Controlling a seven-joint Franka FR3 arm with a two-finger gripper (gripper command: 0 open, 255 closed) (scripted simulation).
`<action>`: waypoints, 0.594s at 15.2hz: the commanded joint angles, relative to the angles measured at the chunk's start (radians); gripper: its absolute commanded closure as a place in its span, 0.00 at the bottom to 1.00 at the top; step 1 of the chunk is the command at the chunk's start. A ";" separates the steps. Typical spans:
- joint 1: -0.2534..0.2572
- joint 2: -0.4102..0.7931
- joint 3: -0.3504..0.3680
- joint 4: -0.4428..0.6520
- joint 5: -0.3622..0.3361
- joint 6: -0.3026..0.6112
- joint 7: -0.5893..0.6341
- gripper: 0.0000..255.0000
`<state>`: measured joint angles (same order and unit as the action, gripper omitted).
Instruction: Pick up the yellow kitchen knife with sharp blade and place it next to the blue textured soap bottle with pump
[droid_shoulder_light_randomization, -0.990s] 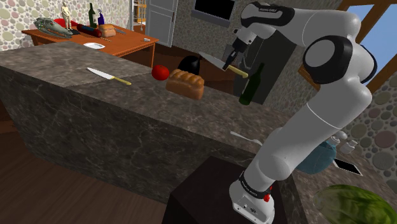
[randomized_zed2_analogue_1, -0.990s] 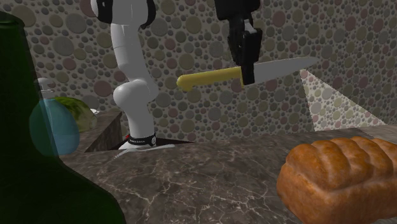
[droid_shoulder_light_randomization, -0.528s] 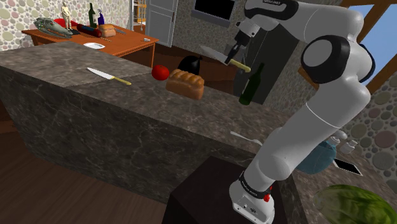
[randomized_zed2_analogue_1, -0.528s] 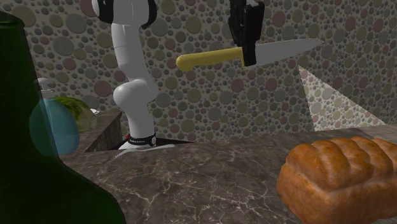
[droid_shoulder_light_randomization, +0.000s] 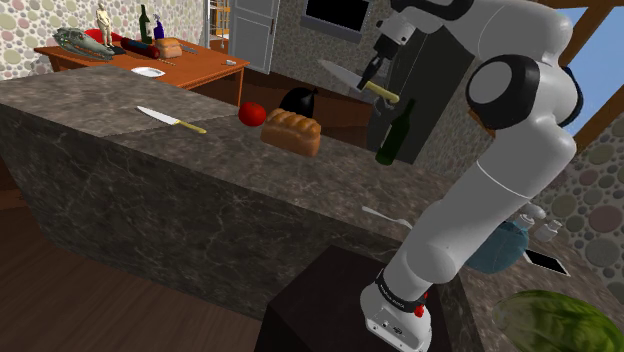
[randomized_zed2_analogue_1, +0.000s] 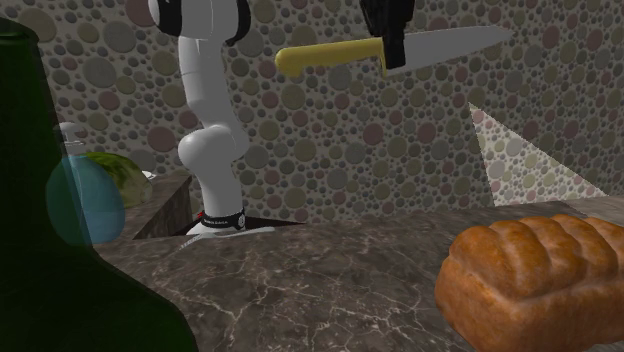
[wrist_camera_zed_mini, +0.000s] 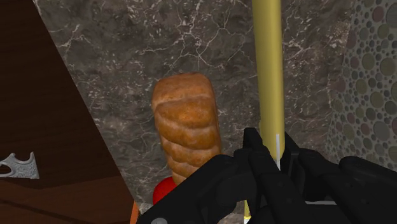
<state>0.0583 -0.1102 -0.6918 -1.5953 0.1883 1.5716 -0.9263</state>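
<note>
My gripper (droid_shoulder_light_randomization: 374, 73) is shut on a knife (droid_shoulder_light_randomization: 340, 71) with a yellow handle and a grey blade, held level high above the dark marble counter (droid_shoulder_light_randomization: 200, 170). From the second exterior view the knife (randomized_zed2_analogue_1: 330, 57) hangs near the top edge, the gripper (randomized_zed2_analogue_1: 389, 45) clasping it where handle meets blade. In the wrist view the yellow handle (wrist_camera_zed_mini: 267, 63) runs straight out from between the fingers (wrist_camera_zed_mini: 256, 159). The blue rounded soap bottle (droid_shoulder_light_randomization: 497, 248) with a pale pump stands on the counter at the shoulder view's right, behind the arm; it shows as the translucent blue bottle (randomized_zed2_analogue_1: 85, 200).
A bread loaf (droid_shoulder_light_randomization: 292, 131), a red tomato (droid_shoulder_light_randomization: 251, 114) and a dark green bottle (droid_shoulder_light_randomization: 396, 133) stand on the counter below the gripper. A second knife (droid_shoulder_light_randomization: 170, 119) lies further left. A fork (droid_shoulder_light_randomization: 385, 215), a phone (droid_shoulder_light_randomization: 546, 262) and a lettuce (droid_shoulder_light_randomization: 550, 322) lie near the stand.
The gripper has risen with the knife still clasped, drifting slightly toward the shoulder view's right. Everything on the counter stayed where it was.
</note>
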 joint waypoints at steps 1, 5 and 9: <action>-0.004 -0.036 0.003 -0.023 -0.023 -0.006 0.002 1.00; -0.032 -0.184 0.024 -0.138 -0.111 -0.010 0.004 1.00; -0.077 -0.314 0.040 -0.227 -0.182 -0.034 -0.007 1.00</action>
<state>-0.0060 -0.3840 -0.6602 -1.7924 0.0279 1.5433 -0.9336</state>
